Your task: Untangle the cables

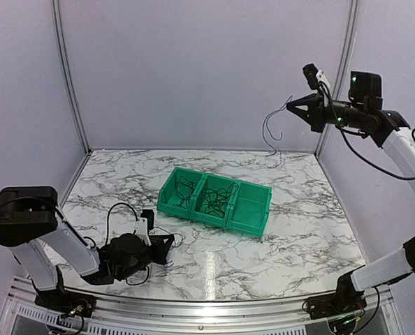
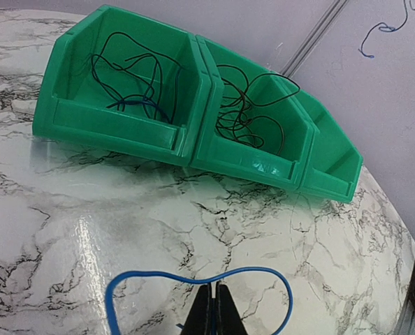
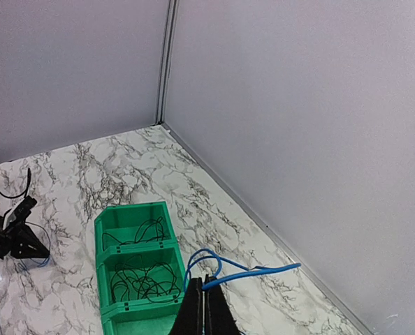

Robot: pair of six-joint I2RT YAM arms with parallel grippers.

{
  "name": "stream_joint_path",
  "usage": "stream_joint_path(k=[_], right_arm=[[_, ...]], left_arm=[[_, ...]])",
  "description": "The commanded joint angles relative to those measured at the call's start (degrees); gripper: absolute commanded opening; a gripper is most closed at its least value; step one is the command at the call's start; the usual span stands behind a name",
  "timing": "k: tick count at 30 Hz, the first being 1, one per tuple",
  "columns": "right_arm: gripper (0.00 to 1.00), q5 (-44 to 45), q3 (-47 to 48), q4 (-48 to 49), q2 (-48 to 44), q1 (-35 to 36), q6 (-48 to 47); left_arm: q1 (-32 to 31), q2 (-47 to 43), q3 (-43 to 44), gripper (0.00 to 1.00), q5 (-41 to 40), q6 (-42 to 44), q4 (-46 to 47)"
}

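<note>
Jaws of the left gripper [image 2: 214, 286] are clenched on a blue loop [image 2: 158, 274], pinched at its middle. The loop arcs out to both sides of the tips, low over the bench [image 2: 89, 230]. This gripper sits near the front left of the bench, well apart from the bins [image 1: 253, 220].

Jaws of the right gripper [image 3: 203, 280] are likewise clenched, grasping a blue cable [image 3: 249, 271]. One end curls beside the tips and the other juts out to the side. Seen from the top camera, this gripper is high in the air at the far right, and the cable hangs from it in a thin wavy line against the back wall.

More cables [image 2: 246, 115] lie in two of the three joined green bins at mid-bench. A black tangle fills the middle bin. Black and blue strands lie in the left one.
</note>
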Motion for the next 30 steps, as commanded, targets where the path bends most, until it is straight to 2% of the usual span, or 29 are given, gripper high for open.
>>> stream_joint_path(k=[1, 18, 30], right_arm=[[0.00, -0.7, -4.3, 1.7, -2.0, -0.5, -1.6], [0.00, -0.6, -20.2, 1.7, -0.9, -0.5, -6.8], [0.00, -1.3, -22.6, -2.1, 11.0, 1.4, -10.5]], left_arm=[[-0.3, -1.5, -0.4, 0.00, -1.1, 0.7, 1.4], [-0.2, -2.2, -0.8, 0.00, -1.4, 0.5, 1.3], [-0.2, -2.3, -0.6, 0.00, -1.3, -0.1, 1.2]])
